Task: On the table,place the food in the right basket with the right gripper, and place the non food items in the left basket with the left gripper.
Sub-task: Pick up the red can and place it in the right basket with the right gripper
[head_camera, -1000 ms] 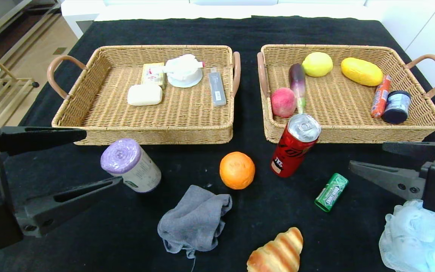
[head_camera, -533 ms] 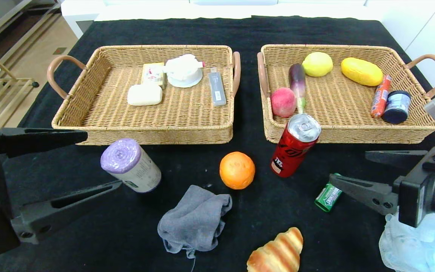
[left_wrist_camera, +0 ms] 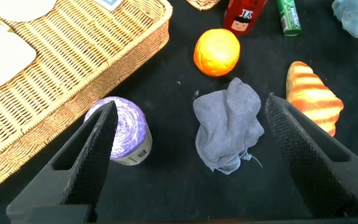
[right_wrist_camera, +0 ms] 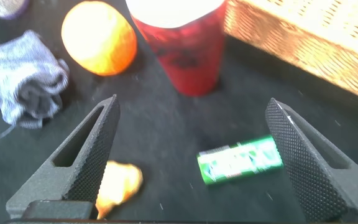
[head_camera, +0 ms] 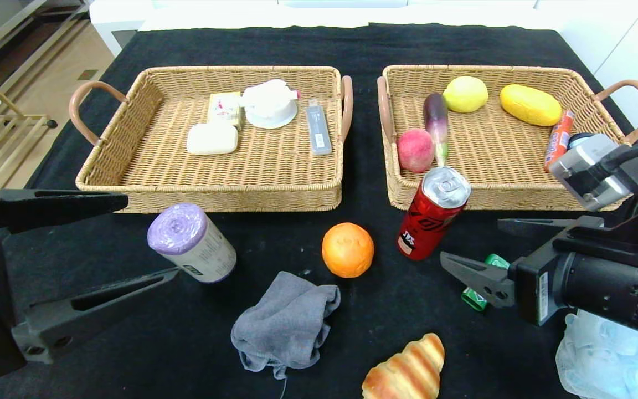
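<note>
On the black cloth in front of the baskets lie an orange (head_camera: 348, 249), a red can (head_camera: 432, 216), a green gum pack (head_camera: 472, 299), a croissant (head_camera: 407, 368), a grey cloth (head_camera: 286, 321) and a purple roll (head_camera: 191, 243). My right gripper (head_camera: 470, 239) hangs open over the gum pack (right_wrist_camera: 240, 160), which lies between its fingers, in front and to the right of the can (right_wrist_camera: 182, 43). Open too, my left gripper (head_camera: 153, 235) hovers at the front left, with the purple roll (left_wrist_camera: 126, 130) by one finger and the grey cloth (left_wrist_camera: 229, 124) between them. Neither holds anything.
The left basket (head_camera: 214, 197) holds soap, a white dish, a box and a grey stick. In the right basket (head_camera: 518, 197) are a peach, an eggplant, a lemon, a yellow fruit, a sausage and a dark jar. A pale blue bath puff (head_camera: 601, 360) lies under the right arm.
My right gripper has swung left and slightly down from the table's right edge to over the green gum pack, still open. The left gripper has hardly moved.
</note>
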Robot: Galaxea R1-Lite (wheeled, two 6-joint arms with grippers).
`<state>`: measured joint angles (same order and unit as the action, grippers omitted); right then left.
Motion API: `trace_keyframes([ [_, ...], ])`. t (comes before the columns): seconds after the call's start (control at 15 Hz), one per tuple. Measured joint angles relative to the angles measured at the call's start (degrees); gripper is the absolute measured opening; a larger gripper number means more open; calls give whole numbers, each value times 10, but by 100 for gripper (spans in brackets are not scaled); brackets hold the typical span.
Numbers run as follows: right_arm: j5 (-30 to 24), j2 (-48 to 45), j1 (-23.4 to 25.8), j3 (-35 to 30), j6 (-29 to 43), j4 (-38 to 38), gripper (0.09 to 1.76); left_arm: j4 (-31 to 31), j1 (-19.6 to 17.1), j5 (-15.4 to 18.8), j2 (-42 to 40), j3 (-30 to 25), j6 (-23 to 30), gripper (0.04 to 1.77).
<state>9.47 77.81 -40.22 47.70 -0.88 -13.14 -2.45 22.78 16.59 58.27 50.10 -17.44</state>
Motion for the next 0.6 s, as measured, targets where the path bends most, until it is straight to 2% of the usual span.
trace_keyframes([
  [0.6, 58, 82, -17, -12, -32, -146, 171, 0, -1, 0, -3, 0, 0, 172],
])
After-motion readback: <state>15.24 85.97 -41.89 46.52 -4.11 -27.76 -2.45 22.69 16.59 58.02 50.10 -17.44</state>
